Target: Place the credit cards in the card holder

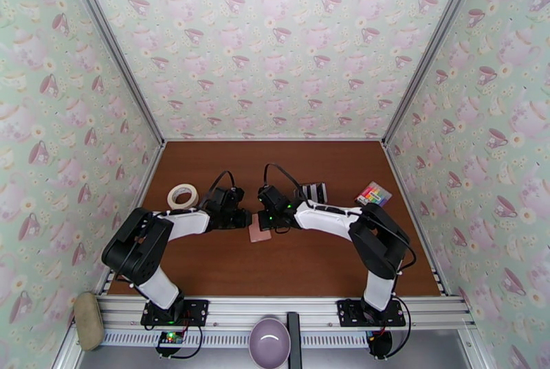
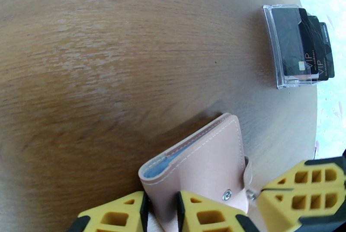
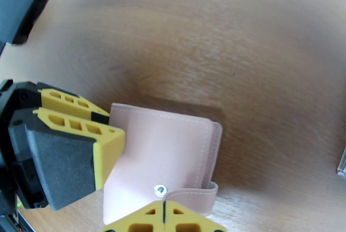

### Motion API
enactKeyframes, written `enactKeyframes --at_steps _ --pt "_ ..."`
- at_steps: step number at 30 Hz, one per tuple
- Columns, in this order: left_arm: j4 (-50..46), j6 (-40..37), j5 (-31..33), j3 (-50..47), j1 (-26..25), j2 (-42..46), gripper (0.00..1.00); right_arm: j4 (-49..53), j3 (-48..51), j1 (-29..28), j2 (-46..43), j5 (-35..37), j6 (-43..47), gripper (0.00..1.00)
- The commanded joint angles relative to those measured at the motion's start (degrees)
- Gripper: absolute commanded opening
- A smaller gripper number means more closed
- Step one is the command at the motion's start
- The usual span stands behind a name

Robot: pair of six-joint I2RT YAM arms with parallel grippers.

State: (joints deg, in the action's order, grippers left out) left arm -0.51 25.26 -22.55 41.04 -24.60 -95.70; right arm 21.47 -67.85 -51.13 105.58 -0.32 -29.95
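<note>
The left gripper [image 2: 161,206] is pinching the pink card holder's [image 2: 207,155] edge; the right gripper [image 3: 164,212], fingers together, is clamping its snap tab [image 3: 194,194].

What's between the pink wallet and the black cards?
In the left wrist view, just bare wooden table separates the pink card holder from the black credit cards in their clear stand.

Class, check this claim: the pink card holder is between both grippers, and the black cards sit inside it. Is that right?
Not quite. The black cards sit in a clear stand, apart from the pink card holder, as the left wrist view shows. The rest holds.
</note>
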Motion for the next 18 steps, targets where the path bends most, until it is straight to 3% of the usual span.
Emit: enactKeyframes --at_steps 1,18 --pt "-1.2 -0.5 -0.1 0.3 -0.5 -2.6 0.24 1.9 -2.1 -0.8 1.5 2.2 -1.0 0.00" --pt "-1.2 -0.5 -0.1 0.1 -0.5 -2.5 0.26 2.9 -4.2 -1.0 4.6 3.5 -1.1 0.00"
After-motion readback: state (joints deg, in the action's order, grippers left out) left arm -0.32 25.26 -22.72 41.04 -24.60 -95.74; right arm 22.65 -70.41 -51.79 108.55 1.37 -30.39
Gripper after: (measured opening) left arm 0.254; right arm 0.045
